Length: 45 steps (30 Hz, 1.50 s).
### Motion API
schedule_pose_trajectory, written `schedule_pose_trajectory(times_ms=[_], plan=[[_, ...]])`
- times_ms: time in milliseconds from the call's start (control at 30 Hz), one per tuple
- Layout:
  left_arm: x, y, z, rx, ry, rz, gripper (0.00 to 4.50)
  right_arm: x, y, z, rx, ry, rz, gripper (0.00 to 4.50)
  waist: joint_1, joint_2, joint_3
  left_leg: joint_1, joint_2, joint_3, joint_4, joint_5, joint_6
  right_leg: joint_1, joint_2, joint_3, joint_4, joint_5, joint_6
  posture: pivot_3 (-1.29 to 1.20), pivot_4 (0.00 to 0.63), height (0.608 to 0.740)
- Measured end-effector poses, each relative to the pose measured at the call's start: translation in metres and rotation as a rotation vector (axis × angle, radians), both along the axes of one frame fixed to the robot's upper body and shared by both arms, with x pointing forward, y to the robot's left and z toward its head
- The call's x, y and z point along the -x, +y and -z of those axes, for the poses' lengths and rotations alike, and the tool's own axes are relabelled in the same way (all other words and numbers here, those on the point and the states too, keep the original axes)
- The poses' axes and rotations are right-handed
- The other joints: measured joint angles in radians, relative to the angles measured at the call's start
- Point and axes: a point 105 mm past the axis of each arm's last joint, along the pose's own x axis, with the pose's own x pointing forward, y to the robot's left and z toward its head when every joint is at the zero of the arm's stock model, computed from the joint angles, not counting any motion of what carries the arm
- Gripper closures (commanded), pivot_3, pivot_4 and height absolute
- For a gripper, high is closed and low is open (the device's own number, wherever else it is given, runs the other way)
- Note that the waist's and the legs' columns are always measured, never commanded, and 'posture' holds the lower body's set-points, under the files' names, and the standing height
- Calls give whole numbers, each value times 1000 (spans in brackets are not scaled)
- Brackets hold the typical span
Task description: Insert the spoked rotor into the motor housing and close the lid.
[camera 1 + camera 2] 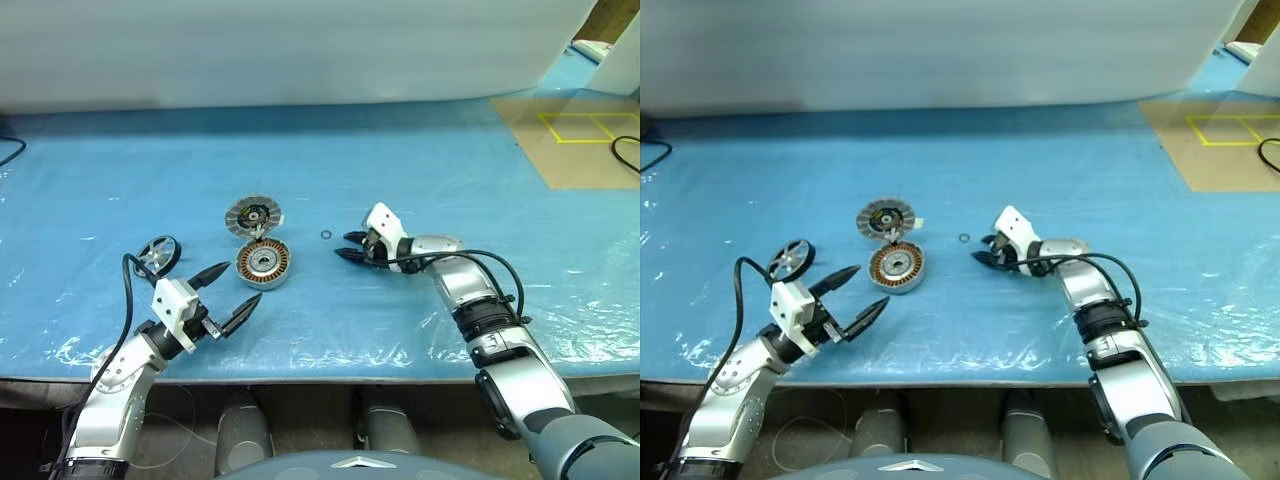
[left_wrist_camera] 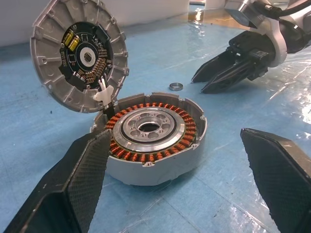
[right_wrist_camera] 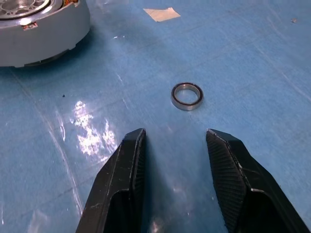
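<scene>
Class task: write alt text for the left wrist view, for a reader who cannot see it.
The motor housing, copper windings exposed, sits on blue sheeting with the lid tilted open at its back edge. The open left gripper flanks it; beyond lie a small metal ring and the right gripper.

1. Worktop [image 1: 400, 150]: covered in glossy blue sheeting, wrinkled along its front edge.
2. Far edge: pale white wall [image 1: 300, 50].
3. Far right corner: brown board [image 1: 570, 140] marked with yellow tape squares [image 1: 590, 127].
</scene>
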Motion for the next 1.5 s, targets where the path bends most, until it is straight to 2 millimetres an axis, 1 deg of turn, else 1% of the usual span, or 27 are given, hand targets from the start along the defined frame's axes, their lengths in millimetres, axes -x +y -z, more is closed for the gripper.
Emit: schedule_pose_trajectory(times_ms=[100, 200, 400, 1267, 1333, 1400, 1433, 1500], plan=[[-1, 0, 0, 1, 0, 0, 0, -3, 10, -2, -9, -7, -1, 2623, 0, 0, 0, 0, 0, 0, -1, 1, -1, -1, 0, 0, -1, 0, 0, 0, 150, 740], [-1, 0, 0, 2, 1, -1, 0, -8, 15, -3, 2, -17, 13, 2623, 1, 0, 0, -1, 0, 1, -1, 1, -2, -1, 0, 0, -2, 0, 0, 0, 150, 740], [1, 0, 2, 4, 7, -5, 0, -18, 15, -3, 26, -51, 52, 2623, 2, 0, 0, -1, 0, 1, -1, 1, -2, 0, 0, 0, -2, 0, 0, 0, 150, 740], [1, 0, 3, 3, 11, -8, 0, -15, 22, 0, 17, -53, 16, 2623, 2, 0, 0, 0, 0, 1, -1, 1, -2, 0, 0, 0, -2, 0, 0, 0, 150, 740], [2, 1, 4, 3, 13, -8, 0, -15, 22, 0, 17, -54, 16, 3003, 2, 0, 0, 0, 0, 1, -1, 1, -2, 0, 0, 0, -2, 0, 0, 0, 150, 740], [2, 1, 4, 3, 15, -9, 0, -15, 22, 0, 18, -53, 16, 3500, 2, 0, 0, 0, 0, 1, -1, 1, -2, 0, 0, 0, -2, 0, 0, 0, 150, 740], [2, 1, 4, 3, 15, -9, 0, -15, 22, 0, 19, -54, 16, 3825, 2, 0, 0, 0, 0, 1, -1, 1, -2, 0, 0, 0, -2, 0, 0, 0, 150, 740], [2, 1, 4, 3, 15, -9, 0, -15, 22, 0, 20, -57, 15, 3844, 2, 0, 0, 0, 0, 1, -1, 1, -2, 0, 0, 0, -2, 0, 0, 0, 150, 740]])
